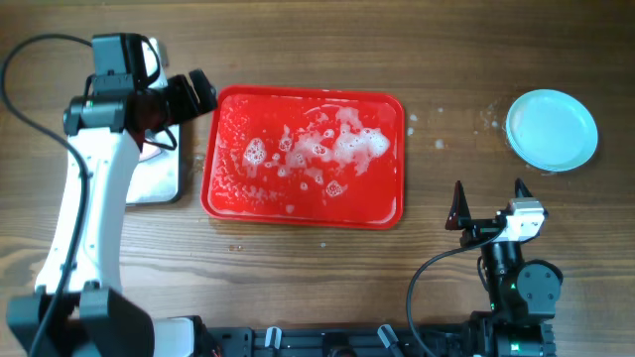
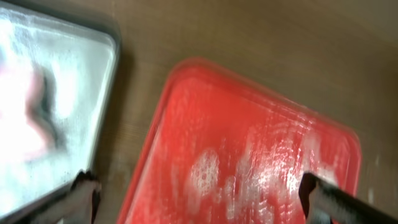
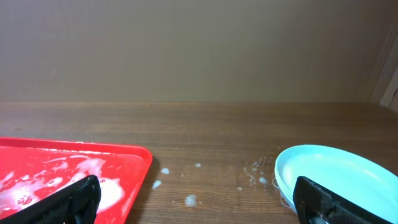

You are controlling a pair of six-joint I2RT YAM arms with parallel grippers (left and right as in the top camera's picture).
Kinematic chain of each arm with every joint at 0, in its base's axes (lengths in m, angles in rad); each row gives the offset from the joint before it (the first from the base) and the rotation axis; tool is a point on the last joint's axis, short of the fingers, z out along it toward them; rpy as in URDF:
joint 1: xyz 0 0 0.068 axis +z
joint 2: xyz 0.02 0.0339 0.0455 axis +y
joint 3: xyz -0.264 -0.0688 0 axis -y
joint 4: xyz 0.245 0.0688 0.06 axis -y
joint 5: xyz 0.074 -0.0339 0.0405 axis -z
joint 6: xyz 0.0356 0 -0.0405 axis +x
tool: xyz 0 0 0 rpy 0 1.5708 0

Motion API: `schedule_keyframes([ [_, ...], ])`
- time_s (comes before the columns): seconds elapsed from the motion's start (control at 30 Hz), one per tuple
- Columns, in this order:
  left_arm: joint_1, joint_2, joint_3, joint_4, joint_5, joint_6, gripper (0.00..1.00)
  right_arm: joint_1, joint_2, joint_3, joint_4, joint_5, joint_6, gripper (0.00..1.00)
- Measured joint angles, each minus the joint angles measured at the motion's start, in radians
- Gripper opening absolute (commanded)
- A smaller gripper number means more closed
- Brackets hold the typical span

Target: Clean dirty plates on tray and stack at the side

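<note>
Gaping wide, empty: left jaws, right jaws.

One red tray (image 1: pixel 387 203) at centre. One pale-blue plate (image 1: pixel 552 130) shows at two o'clock; any stacked beneath cannot be told. One silver pan (image 1: pixel 157 178) at nine o'clock. Two end effectors: left end effector (image 1: pixel 196 94), right end effector (image 1: pixel 488 198).

Brown wood-grain table (image 1: pixel 298 283); plain beige wall (image 3: pixel 186 50) behind, soft light.
</note>
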Motion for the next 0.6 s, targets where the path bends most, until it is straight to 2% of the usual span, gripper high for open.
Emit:
schedule_keyframes([
  [0.07,-0.011,-0.134,-0.097,0.167,-0.028,0.004,1.00,0.000,0.000,0.000,0.001,0.000,0.000,1.00],
  [0.1,-0.014,-0.187,-0.126,0.189,-0.033,0.004,1.00,0.000,0.000,0.000,0.000,0.000,0.000,1.00],
  [0.23,-0.013,-0.652,-0.487,0.451,-0.084,0.007,1.00,0.000,-0.001,-0.001,0.001,0.000,0.000,1.00],
  [0.33,-0.001,-0.978,-0.787,0.546,-0.100,0.007,1.00,0.000,-0.002,-0.002,0.001,0.001,0.000,1.00],
  [0.4,-0.001,-1.137,-0.926,0.585,-0.104,0.007,1.00,0.000,-0.002,-0.003,0.000,0.003,0.000,1.00],
  [0.6,-0.001,-1.417,-1.248,0.766,-0.103,0.007,1.00,0.000,-0.002,-0.003,0.000,0.003,0.000,1.00],
])
